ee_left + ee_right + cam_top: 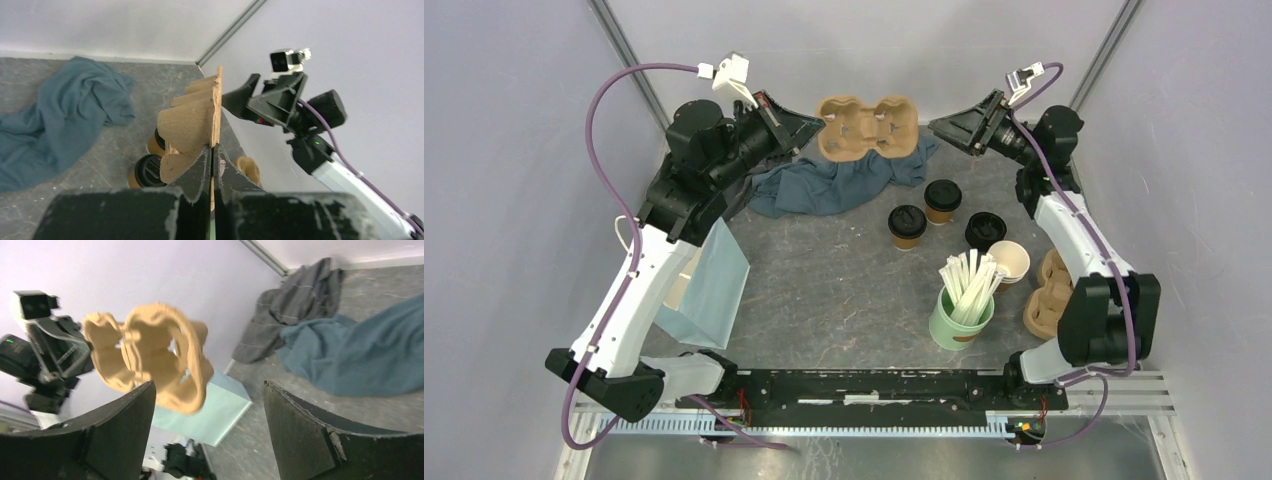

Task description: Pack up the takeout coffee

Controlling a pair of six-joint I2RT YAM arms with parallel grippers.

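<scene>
Your left pincer (820, 125) is clamped on the edge of the tan moulded-pulp cup carrier (867, 127), held aloft. Your right pincer (938, 126) stands apart, just beside it.

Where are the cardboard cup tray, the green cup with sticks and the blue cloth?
cardboard cup tray (868, 130): top view, the middle ridge between its cup holes.
green cup (951, 330): top view, its outer wall.
blue cloth (819, 190): top view, the middle of its folds.

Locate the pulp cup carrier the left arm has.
Top view, far centre: the cup carrier is held aloft beside the blue cloth, the left pincer shut on its left end and the open right pincer just off its right end.
</scene>
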